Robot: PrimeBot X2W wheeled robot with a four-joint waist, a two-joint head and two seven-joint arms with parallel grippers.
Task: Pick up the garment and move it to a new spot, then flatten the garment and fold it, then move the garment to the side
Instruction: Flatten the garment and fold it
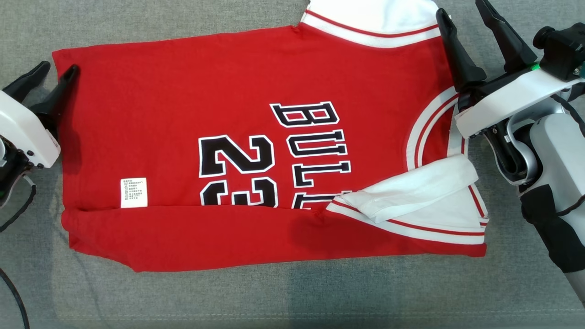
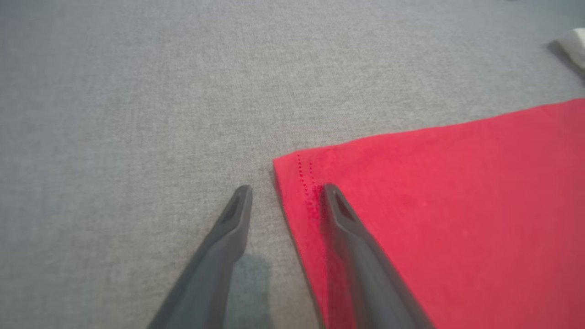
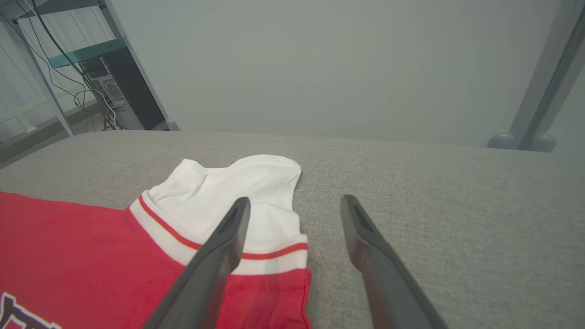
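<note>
Your red shirt [image 1: 183,114] lies flat on the grey cloth top [image 1: 292,297]. Its near long side is already turned over, so I think the far side comes next. That looks like why your two pincers sit by the shirt's two far corners. Your left pincer [image 2: 288,189] is partly open and holds nothing. The shirt's bottom corner runs right between its fingers, with one finger over the red cloth and the other over the grey top. Your right pincer [image 3: 296,202] is wide open and empty. The white sleeve [image 3: 237,183] is just under the finger nearer the shirt, and bare grey is under the other. Both arms reach in from the sides. The left one tips down at the cloth, and the right one lies flatter.
</note>
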